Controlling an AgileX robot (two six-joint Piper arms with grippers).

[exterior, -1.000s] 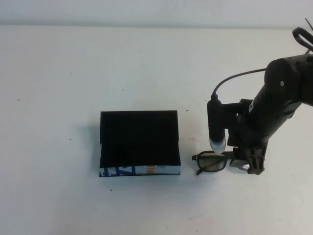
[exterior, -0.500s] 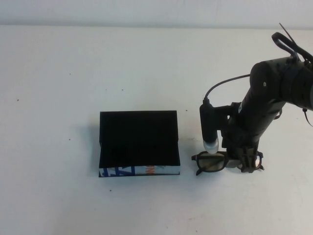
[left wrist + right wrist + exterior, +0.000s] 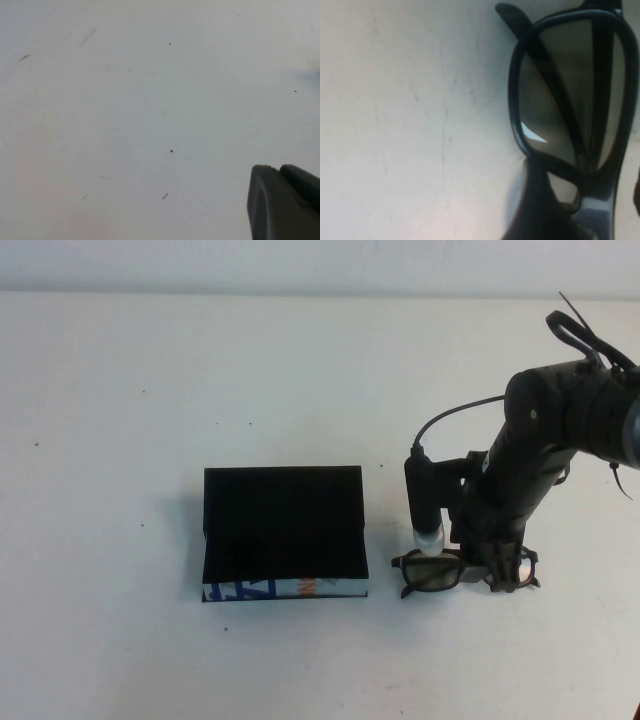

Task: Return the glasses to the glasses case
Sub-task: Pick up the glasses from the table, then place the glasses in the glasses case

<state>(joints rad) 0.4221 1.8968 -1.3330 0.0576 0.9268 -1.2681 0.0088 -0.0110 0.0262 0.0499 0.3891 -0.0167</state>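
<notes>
Right gripper lowered over the glasses, fingers part open; left gripper parked.
Glasses lie just beside the open glasses case; a centred bridge grip is advised.

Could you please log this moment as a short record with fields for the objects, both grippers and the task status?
glasses: flat on the table, right of the case, apart from it
glasses case: lid open, nothing visible inside
right gripper: down at the glasses' right half
left gripper: over bare table, seen only in its wrist view
status: glasses not yet in the case
</notes>
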